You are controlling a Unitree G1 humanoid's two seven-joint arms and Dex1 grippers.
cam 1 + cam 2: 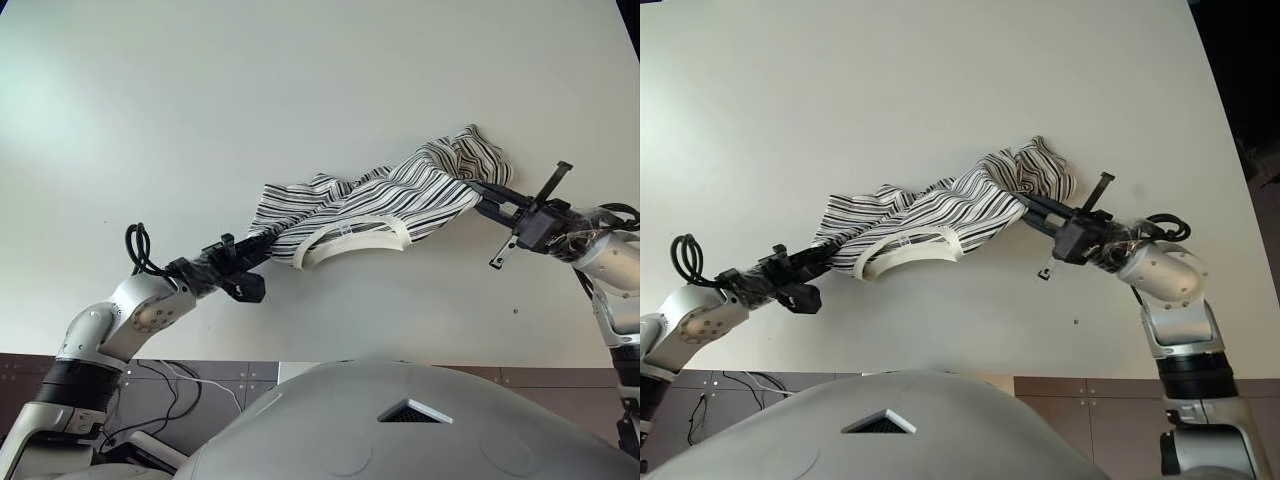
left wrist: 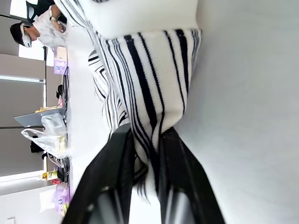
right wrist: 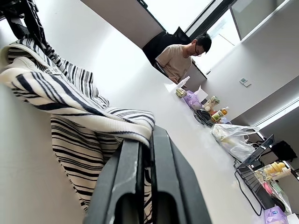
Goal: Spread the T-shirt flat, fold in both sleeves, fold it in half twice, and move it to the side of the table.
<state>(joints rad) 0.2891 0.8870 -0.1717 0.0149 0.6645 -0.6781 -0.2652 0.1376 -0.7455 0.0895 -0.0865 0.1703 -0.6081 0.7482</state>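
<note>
Currently, taking the robot's edge of the table as 6 o'clock:

Surroundings. White table point(image 1: 200, 100), matte, carries everything listed. Farther along it, well apart from the garment, sits a cluster of odds and ends:
- a crumpled clear plastic bag point(image 3: 233, 137), contents too blurred to tell
- small bottles point(image 3: 220, 113), upright
- a purple tissue pack point(image 3: 191, 99)
- a coil of black cable point(image 3: 203, 117)
- an open laptop point(image 2: 39, 117) just beside the bag

The cluster's clock bearing from the garment cannot be told. Loose cables point(image 1: 185, 385) lie below the table's near edge, toward 7 o'clock.

T-shirt point(image 1: 400, 195). Black-and-white striped, with a white ribbed collar point(image 1: 352, 243). It is bunched and twisted into a long band, not flat, and the sleeves cannot be picked out. The band runs from 8 o'clock to 2 o'clock across the near middle of the table. The collar loop gapes open on the band's 6 o'clock side. A bunch of cloth hangs from the right gripper at the 2 o'clock end. Whether the band's middle touches the tabletop cannot be told.

Left gripper point(image 1: 266, 239). At the band's 8 o'clock end, fingers clamped on a fold of striped cloth that runs out between them.

Right gripper point(image 1: 472, 187). At the band's 3 o'clock end, fingers pressed together on a rolled edge, with cloth draped over their tips.
</note>
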